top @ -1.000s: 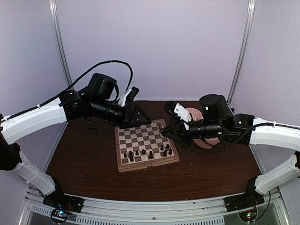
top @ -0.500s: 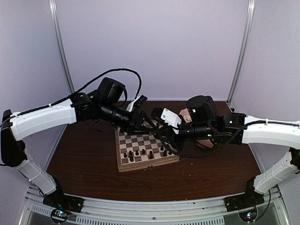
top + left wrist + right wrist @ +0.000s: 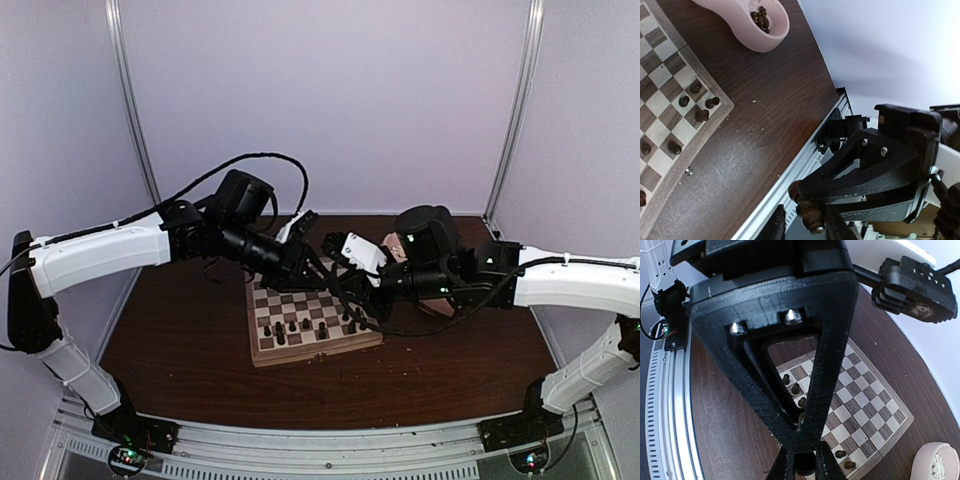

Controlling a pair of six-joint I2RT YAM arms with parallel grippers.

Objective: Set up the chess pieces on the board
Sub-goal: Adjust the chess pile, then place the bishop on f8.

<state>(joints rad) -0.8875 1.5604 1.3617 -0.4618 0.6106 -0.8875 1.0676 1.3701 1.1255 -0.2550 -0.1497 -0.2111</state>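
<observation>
Right gripper point(image 3: 802, 466) pressed together on a dark piece point(image 3: 811, 216), pinched at the very tip of its black plastic fingers. The piece is turned wood, glossy brown, with round knobs. Left gripper point(image 3: 805, 227) faces it tip to tip, fingers narrowly apart on either side of the same piece. Cannot tell if they touch it. Both grippers are matte black triangular frames with small silver screws. They meet in the air over the far right part of the board point(image 3: 315, 352), and each one fills part of the other's wrist view.

Table point(image 3: 180, 340) is dark brown, wood-grain, smooth, with purple-white walls around it. A ribbed aluminium rail point(image 3: 805, 160) runs along the near edge.

The board is square, with cream and brown checks and a pale wood frame. It lies flat mid-table, turned slightly off square. The arms hide its far rows from above.

Pink double bowl point(image 3: 757, 45) is smooth and rounded. It sits on the table beside the board, to the right, mostly hidden under the right arm from above. One cup holds a heap of dark pieces, the other cream ones.

Chess pieces point(image 3: 292, 327) are tiny, dark and upright, standing in the near rows of the board, one to a square, with several gaps.

Pale crumbs point(image 3: 755, 101) are scattered on the table by the board's corner.
</observation>
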